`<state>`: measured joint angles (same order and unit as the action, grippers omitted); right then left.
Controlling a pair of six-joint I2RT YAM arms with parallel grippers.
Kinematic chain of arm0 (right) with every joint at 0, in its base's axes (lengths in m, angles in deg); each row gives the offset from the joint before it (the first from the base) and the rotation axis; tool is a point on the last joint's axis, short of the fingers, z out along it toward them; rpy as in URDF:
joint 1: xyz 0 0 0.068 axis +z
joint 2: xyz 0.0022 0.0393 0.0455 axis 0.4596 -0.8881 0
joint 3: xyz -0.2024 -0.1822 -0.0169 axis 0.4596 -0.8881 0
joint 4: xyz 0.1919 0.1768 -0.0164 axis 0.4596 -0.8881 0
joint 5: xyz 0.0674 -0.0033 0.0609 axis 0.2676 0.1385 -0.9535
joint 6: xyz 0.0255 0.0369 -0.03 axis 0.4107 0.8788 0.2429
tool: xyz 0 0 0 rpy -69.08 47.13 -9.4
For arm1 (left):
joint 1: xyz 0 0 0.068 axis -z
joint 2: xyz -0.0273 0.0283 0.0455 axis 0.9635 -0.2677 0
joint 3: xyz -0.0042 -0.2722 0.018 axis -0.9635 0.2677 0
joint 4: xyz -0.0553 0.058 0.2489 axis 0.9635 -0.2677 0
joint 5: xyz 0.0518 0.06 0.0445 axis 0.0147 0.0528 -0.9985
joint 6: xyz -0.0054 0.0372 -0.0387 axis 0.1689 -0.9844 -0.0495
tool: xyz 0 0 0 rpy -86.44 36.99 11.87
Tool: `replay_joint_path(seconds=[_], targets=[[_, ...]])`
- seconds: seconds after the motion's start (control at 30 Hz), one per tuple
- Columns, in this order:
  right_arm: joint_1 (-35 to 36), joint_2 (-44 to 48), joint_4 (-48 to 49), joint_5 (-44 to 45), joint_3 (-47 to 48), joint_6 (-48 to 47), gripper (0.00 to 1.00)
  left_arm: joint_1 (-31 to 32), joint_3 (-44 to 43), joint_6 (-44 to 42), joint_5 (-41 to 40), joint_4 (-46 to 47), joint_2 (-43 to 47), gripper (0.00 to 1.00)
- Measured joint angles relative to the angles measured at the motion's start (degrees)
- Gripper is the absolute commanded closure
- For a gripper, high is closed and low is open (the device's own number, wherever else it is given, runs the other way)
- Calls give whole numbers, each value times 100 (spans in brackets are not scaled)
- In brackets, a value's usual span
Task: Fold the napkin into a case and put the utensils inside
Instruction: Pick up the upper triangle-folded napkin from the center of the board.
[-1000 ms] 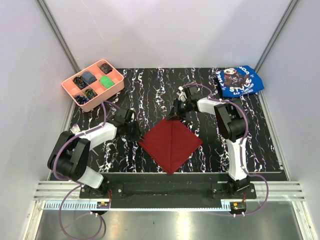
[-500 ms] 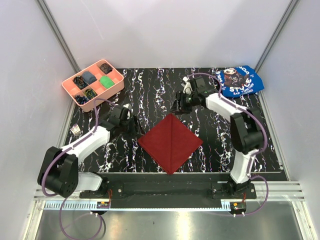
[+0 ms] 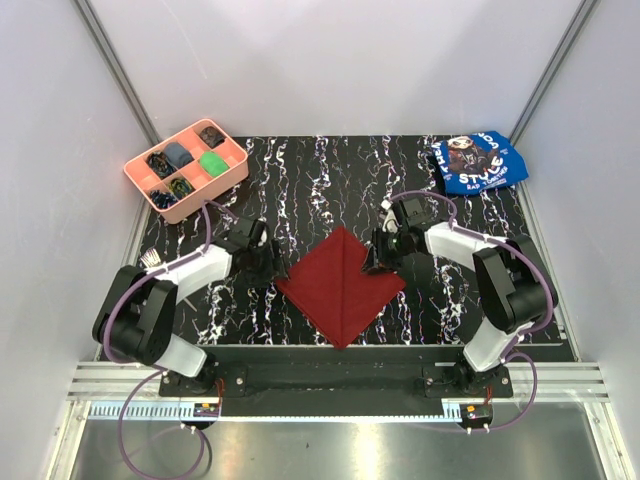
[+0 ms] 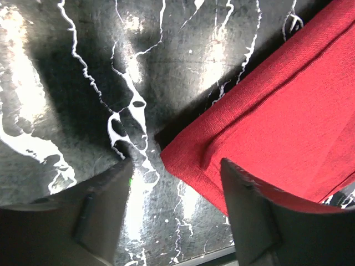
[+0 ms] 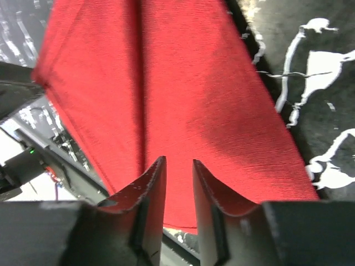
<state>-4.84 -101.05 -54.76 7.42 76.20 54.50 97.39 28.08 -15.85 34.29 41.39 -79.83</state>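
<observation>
The napkin (image 3: 341, 285) lies flat as a dark red diamond with a crease down its middle. My left gripper (image 3: 268, 264) is at its left corner. In the left wrist view the layered corner of the napkin (image 4: 260, 116) sits between the wide open fingers (image 4: 105, 205) of that gripper (image 4: 176, 164), untouched. My right gripper (image 3: 379, 256) hovers over the napkin's upper right edge. Its fingers (image 5: 152, 188) stand a narrow gap apart above the napkin (image 5: 183, 94), with nothing pinched at the gripper (image 5: 178, 163). A silver fork (image 3: 152, 260), one of the utensils, lies at the table's left edge.
A pink compartment tray (image 3: 236, 172) with small items stands at the back left. A blue printed cloth (image 3: 478, 162) lies at the back right. White walls close in both sides of the black marbled table (image 3: 330, 170).
My left gripper has opened and let go of the napkin's left corner. My right gripper left the top corner, swung back, then came down over the napkin's right side.
</observation>
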Motion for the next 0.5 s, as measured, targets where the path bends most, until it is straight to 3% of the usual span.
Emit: replay_joint_path(seconds=[0.2,0.5], targets=[[4,-275,409,153,2,-2,79,-2,-35,127,15,367,-229,51],[4,-1189,691,245,772,22,81,-125,-48,293,-57,619,-391,72]])
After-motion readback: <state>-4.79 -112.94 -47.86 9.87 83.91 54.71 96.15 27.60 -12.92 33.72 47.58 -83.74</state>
